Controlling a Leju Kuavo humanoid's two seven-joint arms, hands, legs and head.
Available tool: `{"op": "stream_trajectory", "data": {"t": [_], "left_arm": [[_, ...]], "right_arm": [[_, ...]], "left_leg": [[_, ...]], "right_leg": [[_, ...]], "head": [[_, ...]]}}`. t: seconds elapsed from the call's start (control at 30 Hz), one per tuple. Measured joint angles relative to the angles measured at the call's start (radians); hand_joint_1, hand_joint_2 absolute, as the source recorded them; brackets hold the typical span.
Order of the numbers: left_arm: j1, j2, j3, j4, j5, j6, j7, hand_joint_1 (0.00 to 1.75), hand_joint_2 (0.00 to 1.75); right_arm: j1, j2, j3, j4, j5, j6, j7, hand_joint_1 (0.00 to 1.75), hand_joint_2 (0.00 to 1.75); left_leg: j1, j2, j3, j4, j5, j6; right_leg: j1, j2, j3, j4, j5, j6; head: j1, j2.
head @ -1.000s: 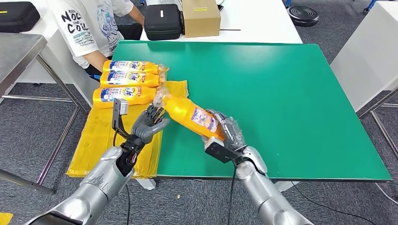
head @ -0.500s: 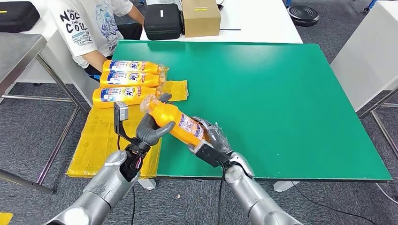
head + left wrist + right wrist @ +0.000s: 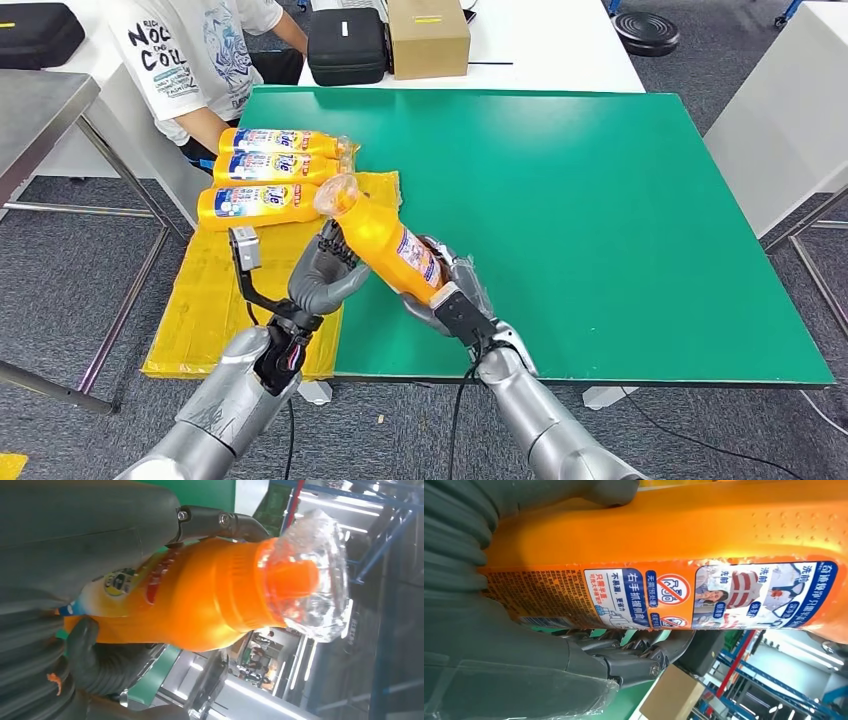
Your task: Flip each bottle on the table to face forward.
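1. The orange bottle (image 3: 385,240) is lifted off the green desk (image 3: 620,220), tilted, with its plastic-wrapped cap end up and pointing toward the three bottles lying in a row (image 3: 268,170) at the desk's far left corner.
2. The right hand (image 3: 448,290) grips the bottle's lower body; in the right wrist view its fingers wrap the base end (image 3: 549,555) and the back label faces the camera.
3. The left hand (image 3: 325,272) is closed around the bottle's upper body just below the neck, thumb (image 3: 90,525) on one side and fingers underneath.
4. The step in hand looks like a two-hand roll to bring the front label up. To do it well, I would let one hand carry the weight while the other loosens and regrips, never both at once.
5. The shoulder is smooth and the cap wrap slippery, so grip the body, not the wrap.
6. Lay it down beside the row, on the yellow sheet (image 3: 210,300), parallel and cap the same way.
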Motion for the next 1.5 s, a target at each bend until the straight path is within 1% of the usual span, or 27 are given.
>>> {"op": "stream_trajectory", "data": {"t": [0.3,0.43,0.67,0.87,1.27,1.5], "left_arm": [[0.002,0.000,-0.006,-0.005,-0.018,0.000,0.005,0.00,1.75],[-0.001,0.000,-0.006,-0.004,-0.033,0.009,0.016,0.00,1.75],[-0.007,-0.008,-0.012,0.020,-0.057,0.063,0.035,0.00,1.75],[-0.007,-0.008,-0.012,0.054,-0.061,0.118,0.037,0.00,1.75],[0.001,-0.008,-0.004,0.095,-0.044,0.131,0.018,0.00,1.75],[0.013,-0.008,0.002,0.094,-0.010,0.170,-0.022,0.00,1.75]], "right_arm": [[0.000,0.002,0.007,-0.016,0.009,0.006,0.000,1.75,1.75],[-0.001,0.009,0.022,-0.016,0.040,0.026,0.003,1.75,1.75],[-0.019,0.051,0.077,0.016,0.116,0.048,0.008,1.75,1.75],[-0.033,0.072,0.108,0.061,0.150,0.076,0.010,1.75,1.75],[-0.068,0.085,0.133,0.142,0.177,0.103,0.013,1.75,1.75],[-0.077,0.087,0.133,0.166,0.201,0.120,0.014,1.75,1.75]], "left_leg": [[0.000,0.000,0.000,0.000,0.000,0.000],[0.000,0.000,0.000,0.000,0.000,0.000],[0.000,0.001,0.000,0.000,0.000,0.000],[0.000,0.001,0.000,0.000,0.000,0.000],[0.000,0.001,-0.001,0.000,0.000,0.000],[0.000,0.001,0.000,0.000,0.000,0.000]], "right_leg": [[0.000,0.000,0.000,0.000,0.000,0.000],[0.000,0.000,0.000,0.000,0.000,0.000],[0.000,0.000,-0.001,0.000,0.000,0.000],[0.000,0.000,-0.001,0.000,0.000,0.000],[0.000,0.000,-0.001,0.000,0.000,0.000],[0.000,0.000,-0.002,0.000,0.000,0.000]], "head": [[0.000,0.000],[0.000,0.000],[0.000,0.000],[0.000,0.000],[0.000,0.000],[0.000,0.000]]}}
